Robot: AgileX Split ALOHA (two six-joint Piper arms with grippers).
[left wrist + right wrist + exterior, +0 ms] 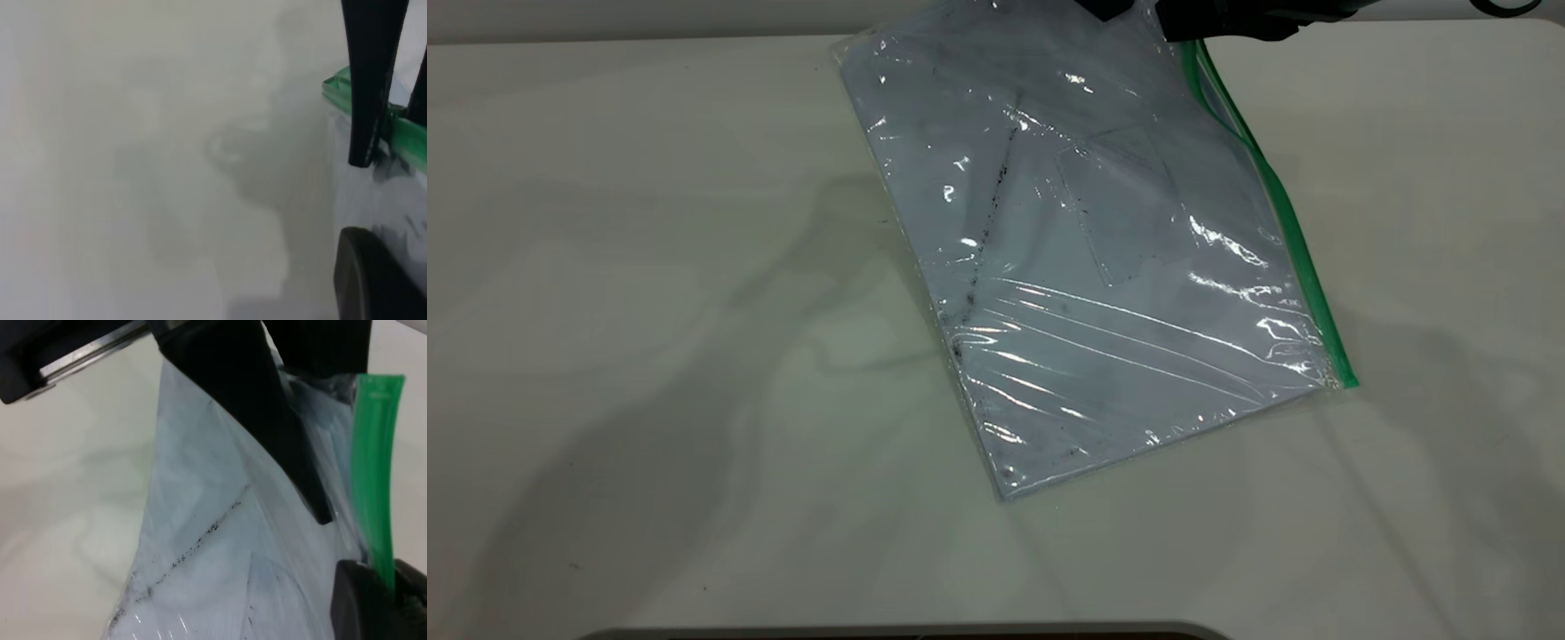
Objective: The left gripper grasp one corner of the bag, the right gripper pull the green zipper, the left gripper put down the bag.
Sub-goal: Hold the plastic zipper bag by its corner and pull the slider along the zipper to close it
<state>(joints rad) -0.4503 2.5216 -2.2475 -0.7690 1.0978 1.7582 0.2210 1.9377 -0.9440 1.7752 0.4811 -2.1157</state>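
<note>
The bag, a clear pouch with white paper and a dark streak inside, slopes down to the table from its raised far end. Its green zipper runs along the right-hand edge. My left gripper is outside the exterior view, shut on the bag's far corner; one of its fingers lies across the plastic. Beside it, my right gripper meets the upper end of the zipper. In the right wrist view that gripper is shut on the green zipper. The slider tab is hidden.
The white table surrounds the bag, with soft shadows left of the pouch. A dark rim runs along the front edge. A thin black loop pokes in at the far right corner.
</note>
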